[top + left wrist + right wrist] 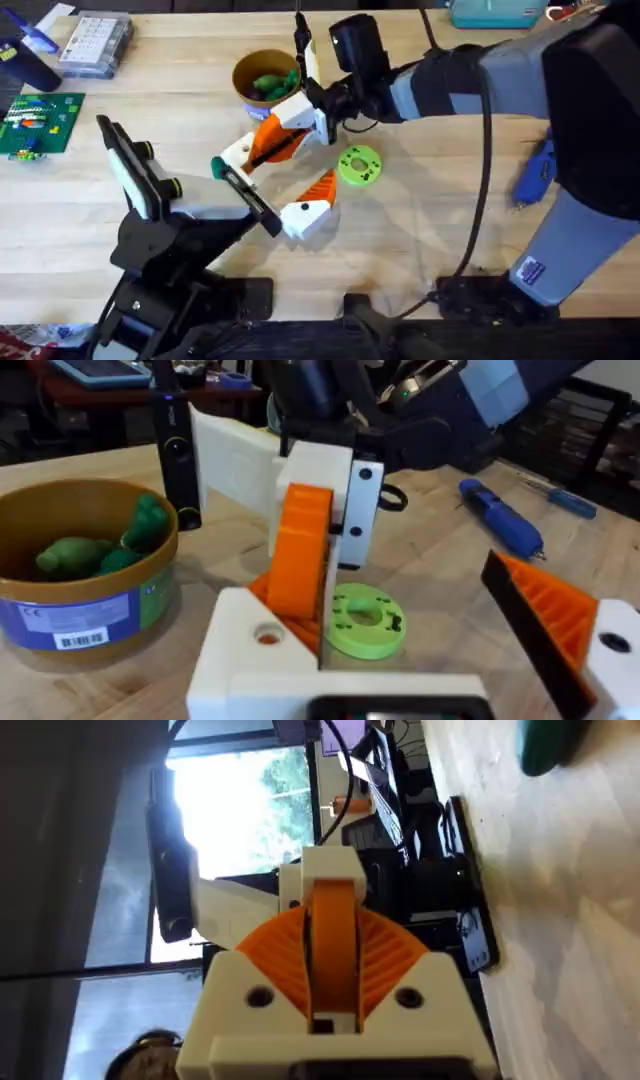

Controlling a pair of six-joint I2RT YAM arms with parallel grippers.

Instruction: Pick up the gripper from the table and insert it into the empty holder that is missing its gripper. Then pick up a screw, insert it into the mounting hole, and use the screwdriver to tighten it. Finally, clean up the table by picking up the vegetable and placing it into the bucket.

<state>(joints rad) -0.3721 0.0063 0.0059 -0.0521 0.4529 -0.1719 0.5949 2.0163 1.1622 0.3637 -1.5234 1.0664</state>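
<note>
Firmly pinched: printed part above its socket

Overhead: at centre frame, the right gripper [292, 125] has its fingers clamped on the gripper [272, 140], just above the holder [237, 153].

Left wrist: the left gripper [420, 670] stands wide and holds nothing, with the orange wedge upright at centre.

Right wrist: ribbed pads [400, 960] squeeze its flanks. It is probably light, stiff and slick, so grip the flanks and leave the base free.

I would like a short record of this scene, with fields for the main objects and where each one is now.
right claw: shut on the gripper
gripper: held at the holder; whether it is seated cannot be told
vegetable: still on the table, by the left gripper
screwdriver: lying on the table, on the right side
green disc: flat on the table, beside the holder
</note>
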